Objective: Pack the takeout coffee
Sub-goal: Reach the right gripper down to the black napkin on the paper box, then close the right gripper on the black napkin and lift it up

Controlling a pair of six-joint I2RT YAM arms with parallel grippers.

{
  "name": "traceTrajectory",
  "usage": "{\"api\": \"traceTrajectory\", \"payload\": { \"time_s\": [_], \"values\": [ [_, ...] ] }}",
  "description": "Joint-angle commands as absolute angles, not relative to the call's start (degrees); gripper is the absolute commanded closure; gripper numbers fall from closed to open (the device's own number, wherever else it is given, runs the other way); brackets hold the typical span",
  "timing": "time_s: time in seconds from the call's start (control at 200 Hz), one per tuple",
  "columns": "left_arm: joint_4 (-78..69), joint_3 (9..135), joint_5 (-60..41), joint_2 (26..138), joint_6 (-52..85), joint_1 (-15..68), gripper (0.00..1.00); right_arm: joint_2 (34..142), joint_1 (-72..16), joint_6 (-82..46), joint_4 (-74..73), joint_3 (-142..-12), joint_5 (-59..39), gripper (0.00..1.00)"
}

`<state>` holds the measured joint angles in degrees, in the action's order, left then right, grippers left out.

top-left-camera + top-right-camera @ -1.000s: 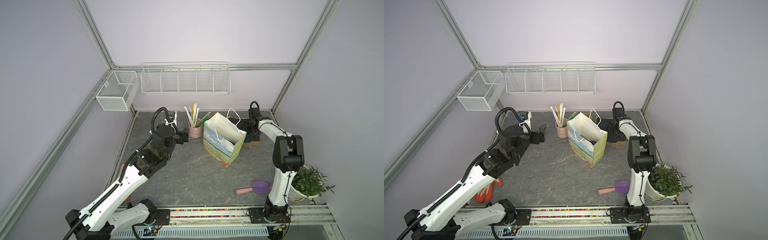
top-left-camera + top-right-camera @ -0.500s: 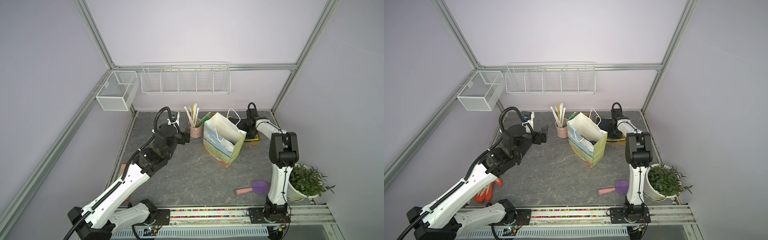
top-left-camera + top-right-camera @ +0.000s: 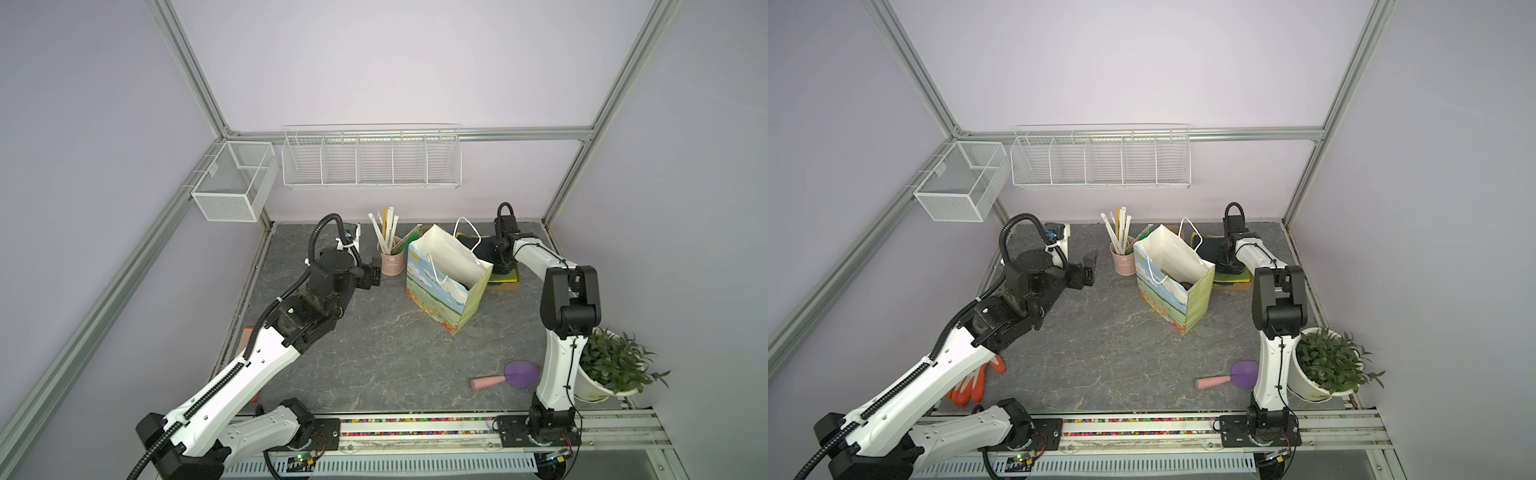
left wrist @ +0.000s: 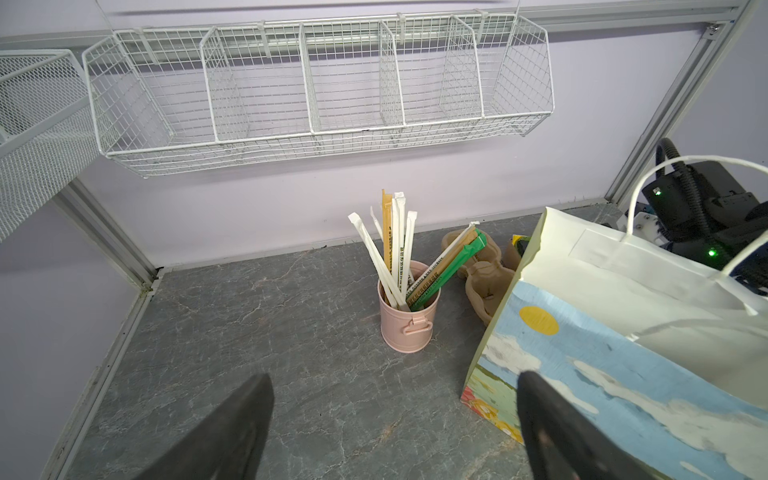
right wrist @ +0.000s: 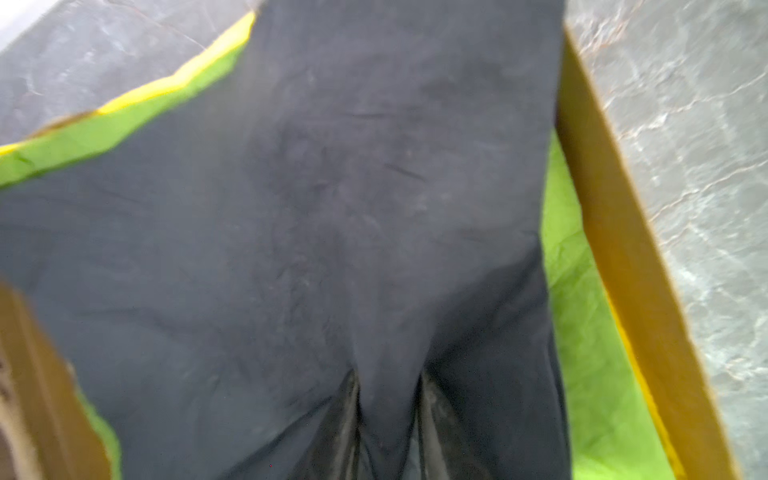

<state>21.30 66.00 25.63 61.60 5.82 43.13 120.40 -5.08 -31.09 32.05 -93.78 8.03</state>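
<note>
**A:** Where do your two grippers stand?

**B:** Your left gripper hangs above the desk with its jaws spread wide and nothing between them. It is high up, short of the pink bucket of wrapped straws, and points toward the bucket, with the paper bag off to the right. Your right gripper is down behind the bag, over a shallow brown box. In the right wrist view its fingers are drawn close together, pinching a raised fold of dark cloth. The cloth lies in that box on top of a bright green layer.

**A:** And the takeout coffee?

**B:** You won't find it plainly in any view. In a top view a dark rounded shape sits low inside the bag. It may be the black lid, but it is too small to tell. Neither gripper holds a cup.

**A:** How is the bag?

**B:** It stands upright with its mouth open and both white handles up, between the bucket and the box. A pulp cup carrier lies flat behind the bucket, against the bag's far corner.

**A:** What else is on your desk?

**B:** A purple scoop with a pink handle lies near the right arm's base, beside a potted plant. Orange gloves lie partly under the left arm.
</note>
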Motion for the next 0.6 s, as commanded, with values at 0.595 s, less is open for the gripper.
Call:
{"api": "traceTrajectory", "payload": {
  "time_s": [0.595],
  "values": [
    [21.63,65.92,24.78,62.20,4.82,42.93,0.08,111.04,-5.27,-31.15,31.62,-91.22,8.93,0.85]
  ]
}}
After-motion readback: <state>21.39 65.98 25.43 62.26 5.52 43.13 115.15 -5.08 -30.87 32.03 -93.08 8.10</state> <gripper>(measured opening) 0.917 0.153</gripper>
